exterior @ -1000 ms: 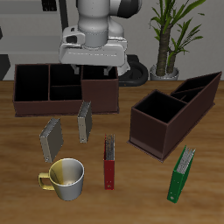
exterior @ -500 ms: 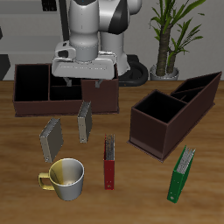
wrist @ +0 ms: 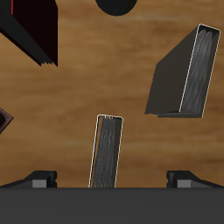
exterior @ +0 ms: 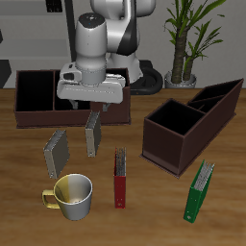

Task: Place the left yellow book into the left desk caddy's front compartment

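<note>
The left yellow book [exterior: 93,134] stands on edge on the table, a thin grey-tan book in front of the long low caddy. My gripper [exterior: 93,103] hangs just above it, open and empty. In the wrist view the book [wrist: 108,149] lies between my two fingertips [wrist: 41,178], which stand wide apart and clear of it. The other yellow book [exterior: 56,153] stands beside it, nearer the table's front edge, and shows in the wrist view too [wrist: 185,74]. The left desk caddy [exterior: 171,142], dark brown with sloping side walls, stands apart to the side.
The long low dark brown caddy [exterior: 34,104] stands behind the books. A white and yellow mug [exterior: 69,194], a red book [exterior: 119,179] and a green book [exterior: 199,190] are near the table's front edge. A potted plant [exterior: 187,38] stands at the back.
My gripper has come down and forward from over the long low caddy to just above the left yellow book. Nothing on the table has moved.
</note>
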